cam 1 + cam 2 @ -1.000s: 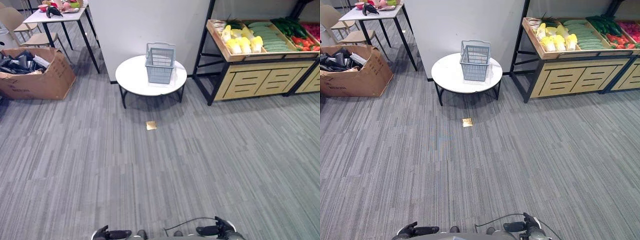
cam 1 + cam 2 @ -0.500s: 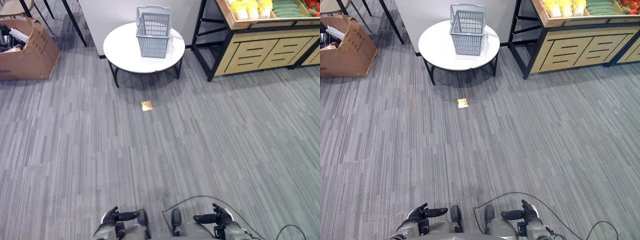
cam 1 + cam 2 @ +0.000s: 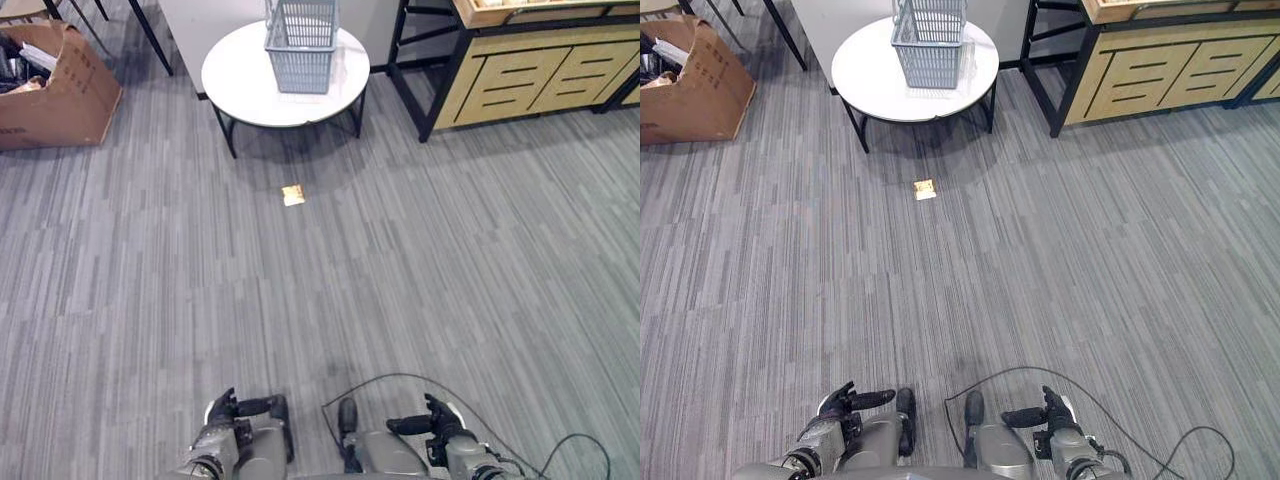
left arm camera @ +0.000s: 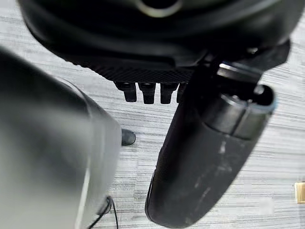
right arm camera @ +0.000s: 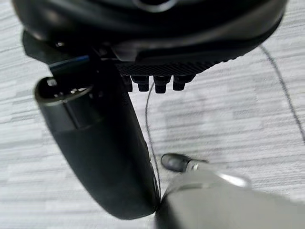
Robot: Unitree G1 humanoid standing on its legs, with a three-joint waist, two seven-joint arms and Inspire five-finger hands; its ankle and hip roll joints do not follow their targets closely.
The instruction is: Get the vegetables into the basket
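Left hand (image 3: 222,412) and right hand (image 3: 436,421) hang low over grey carpet (image 3: 420,260), fingers relaxed, holding nothing; grey wire basket (image 3: 300,40) stands on round white table (image 3: 240,85) well ahead, apparently unfilled; wooden produce stand (image 3: 520,70) beside it; picking seemingly not yet begun

The top edge cuts off the basket (image 3: 301,45).

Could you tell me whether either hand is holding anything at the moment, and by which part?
Nothing is held: the left hand and right hand hang open and empty over the carpet.
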